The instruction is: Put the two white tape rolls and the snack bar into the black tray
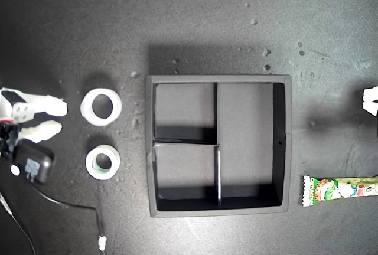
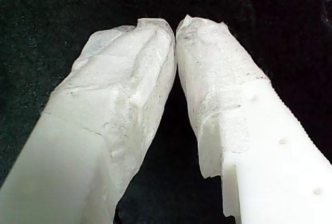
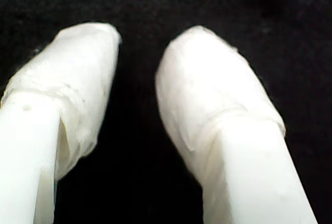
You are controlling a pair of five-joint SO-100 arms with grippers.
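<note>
Tape rolls: wide thin-walled white tape ring point(image 1: 88, 107) and thicker white tape ring with greenish core point(image 1: 91, 163) lie flat on the dark desk point(image 1: 88, 30), beside the tray's wall on the exterior view's left, one above the other in that view, apart.
Snack bar: long green-and-white crimped packet point(image 1: 339, 190) lies off the tray's corner at the exterior view's lower right, long axis across that view, running off the edge.
Tray: square matte black divided tray point(image 1: 218, 78), all three compartments hold nothing.
My first pincer point(image 2: 176, 27): tips pressed together, nothing held.
My second pincer point(image 3: 140, 42): spread, nothing between.
Arm identity: cannot tell from the wrist views.
Key relation: white pincer at exterior view's left point(image 1: 61, 117) points at the rings, the wide ring nearest; likely first pick.
</note>
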